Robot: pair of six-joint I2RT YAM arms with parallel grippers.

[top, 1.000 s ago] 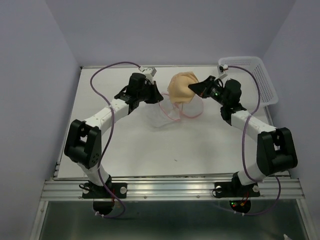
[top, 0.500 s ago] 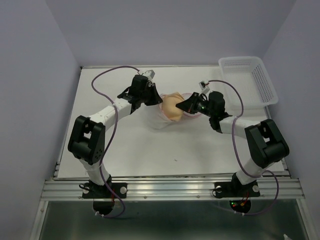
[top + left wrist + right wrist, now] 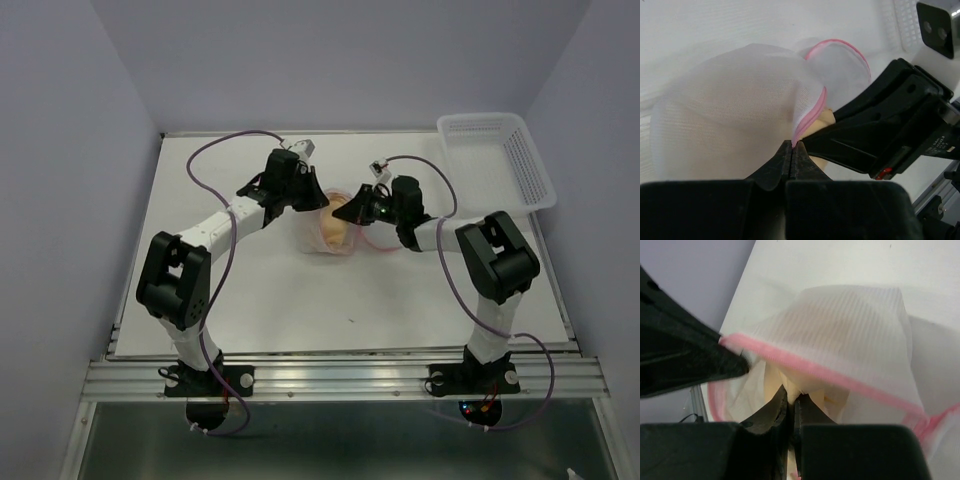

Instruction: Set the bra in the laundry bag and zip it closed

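Top view: the left claw (image 3: pixel 320 199) and right claw (image 3: pixel 346 214) meet over the back centre of the white worktop (image 3: pixel 300 300).

The small white translucent mesh laundry bag (image 3: pixel 322 242) with its pink-red zipper band lies between them. The soft peach-beige padded bra (image 3: pixel 336 228) shows through the mesh, inside the bag.

Left wrist view: the left claw (image 3: pixel 791 148) is pinched tight on the pink rim of the laundry bag (image 3: pixel 735 115). The black body of the right arm (image 3: pixel 890 125) fills the lower right and hides all but a sliver of the bra (image 3: pixel 826 118).

Small white lettering on that arm (image 3: pixel 936 145) is too fine to read; a red light (image 3: pixel 882 173) glows below it.

Right wrist view: the right claw (image 3: pixel 791 398), reaching into the mouth of the laundry bag (image 3: pixel 850 325), is clamped narrow on a fold of the bra (image 3: pixel 776 382). The left claw's dark bulk blocks the left edge.

A rigid white slotted plastic basket (image 3: pixel 500 150) sits at the back right corner, well apart from the bag. Purple cables (image 3: pixel 215 160) loop over both arms.
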